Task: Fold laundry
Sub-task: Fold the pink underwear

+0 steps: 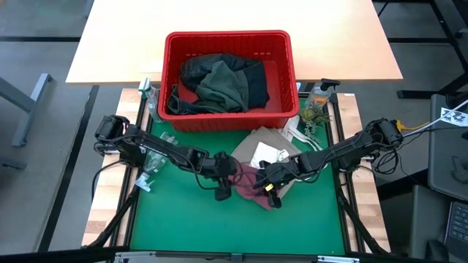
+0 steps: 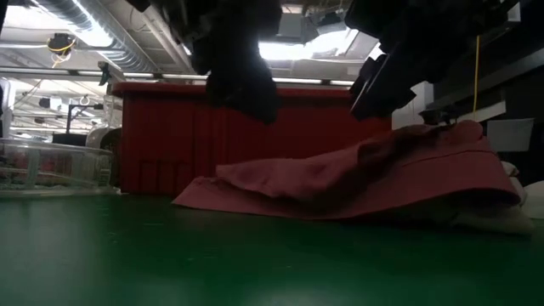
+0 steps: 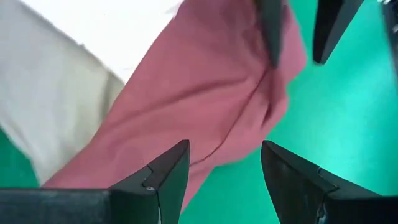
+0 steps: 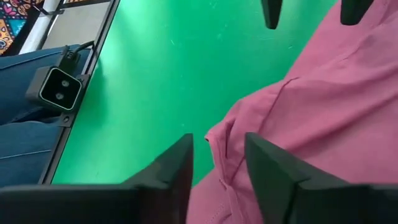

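The maroon piece (image 1: pixel 252 181) lies crumpled on the green mat (image 1: pixel 219 226), its far part resting on the tan top (image 1: pixel 269 139) and a white piece (image 1: pixel 267 155). My left gripper (image 3: pixel 224 155) hangs open just above the maroon piece's left edge (image 3: pixel 205 93). My right gripper (image 4: pixel 217 149) is open over the cloth's near edge (image 4: pixel 230 134), which shows between its fingers. In the low view both grippers, left (image 2: pixel 242 85) and right (image 2: pixel 378 89), hang clear above the maroon heap (image 2: pixel 340 174).
A red basket (image 1: pixel 228 80) with black and olive garments stands at the mat's far edge. A clear plastic bottle (image 1: pixel 155 159) lies at the left, and a spray bottle (image 1: pixel 319 95) stands at the far right. A small camera (image 4: pixel 56 87) sits on the near rail.
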Motion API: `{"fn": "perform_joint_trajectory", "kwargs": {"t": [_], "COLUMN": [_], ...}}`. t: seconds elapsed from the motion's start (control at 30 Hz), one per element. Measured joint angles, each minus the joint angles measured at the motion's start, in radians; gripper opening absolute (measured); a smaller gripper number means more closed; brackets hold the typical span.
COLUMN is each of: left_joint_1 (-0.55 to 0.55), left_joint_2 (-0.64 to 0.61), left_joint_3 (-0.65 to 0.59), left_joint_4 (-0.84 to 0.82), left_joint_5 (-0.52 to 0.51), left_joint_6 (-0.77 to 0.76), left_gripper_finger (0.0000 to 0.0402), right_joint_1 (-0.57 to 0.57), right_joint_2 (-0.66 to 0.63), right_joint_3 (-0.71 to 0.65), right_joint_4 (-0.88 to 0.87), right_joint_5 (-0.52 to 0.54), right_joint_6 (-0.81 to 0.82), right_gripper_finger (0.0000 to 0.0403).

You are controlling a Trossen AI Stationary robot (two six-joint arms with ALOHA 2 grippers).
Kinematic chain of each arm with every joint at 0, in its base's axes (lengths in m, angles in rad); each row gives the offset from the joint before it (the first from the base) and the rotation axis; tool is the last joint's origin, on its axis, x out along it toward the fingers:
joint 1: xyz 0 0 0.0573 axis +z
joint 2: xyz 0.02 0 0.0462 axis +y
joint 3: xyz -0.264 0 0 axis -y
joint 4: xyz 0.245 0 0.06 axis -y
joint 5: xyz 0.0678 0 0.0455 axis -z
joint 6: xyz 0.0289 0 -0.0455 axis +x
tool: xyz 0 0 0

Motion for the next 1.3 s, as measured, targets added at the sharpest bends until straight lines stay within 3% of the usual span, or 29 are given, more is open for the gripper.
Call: {"fn": "perform_joint_trajectory", "kwargs": {"t": [0.2, 0.53, 0.87, 1.1, 1.3], "left_joint_1": [-0.016, -0.031, -0.032, -0.019, 0.006], "left_joint_2": [0.026, 0.144, 0.276, 0.24, 0.124], "left_joint_3": [0.0, 0.0, 0.0, 0.0, 0.0], "left_joint_4": [0.126, 0.264, 0.302, 0.29, 0.182], "left_joint_5": [-0.01, -0.035, -0.043, -0.025, -0.023], "left_joint_6": [0.0, 0.0, 0.001, 0.0, 0.0], "left_gripper_finger": [0.0192, 0.0192, 0.0192, 0.0192, 0.0192], "right_joint_1": [0.0, 0.0, 0.001, 0.0, 0.0], "right_joint_2": [-0.001, 0.002, 0.087, 0.077, 0.039], "right_joint_3": [0.06, 0.107, 0.107, 0.108, 0.109], "right_joint_4": [-0.078, -0.214, -0.377, -0.369, -0.371], "right_joint_5": [-0.007, -0.004, 0.118, 0.125, 0.109], "right_joint_6": [-0.004, -0.116, -0.119, -0.119, -0.131], "right_gripper_finger": [0.0185, 0.0188, 0.0188, 0.0188, 0.0188]}}
